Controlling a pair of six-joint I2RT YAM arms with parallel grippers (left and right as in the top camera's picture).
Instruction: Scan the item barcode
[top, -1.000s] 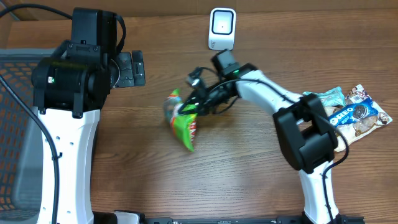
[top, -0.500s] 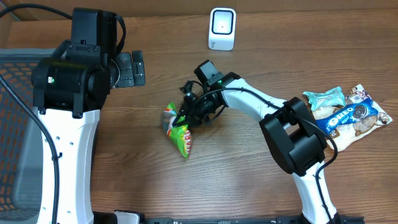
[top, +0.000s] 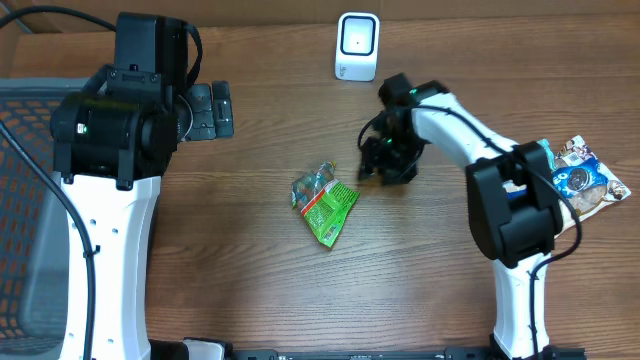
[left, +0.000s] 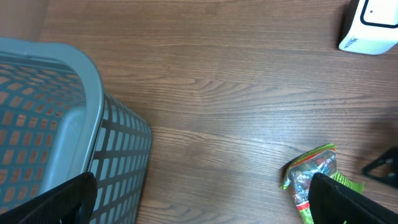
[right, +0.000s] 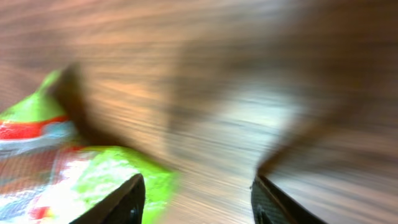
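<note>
Overhead, the right claw (top: 375, 172) sits low over the worktop (top: 400, 280), just beside the green snack packet (top: 325, 200) and apart from it. In the right wrist view, which is blurred, its two fingertips (right: 127, 199) stand apart with a green corner of the packet and bare wood between them. The packet (right: 62, 168) reaches behind the left fingertip and out past its right side, and whether they touch cannot be told. The packet lies flat near the middle of the worktop, one crumpled end pointing up and to the left, and nothing holds it.

Behind the right claw, near the far edge, stands the white scanner (top: 357, 45), well apart from the packet. At the right edge, beside the right arm, lies a small heap of other snack packs (top: 585, 185), one with Oreo print.

The left claw (top: 222, 110) hangs near the far left of the worktop, its jaws spread wide and empty. In the left wrist view its fingers (left: 62, 199) frame the grey mesh basket (left: 93, 124) on the left and the packet (left: 311, 180) on the right.
</note>
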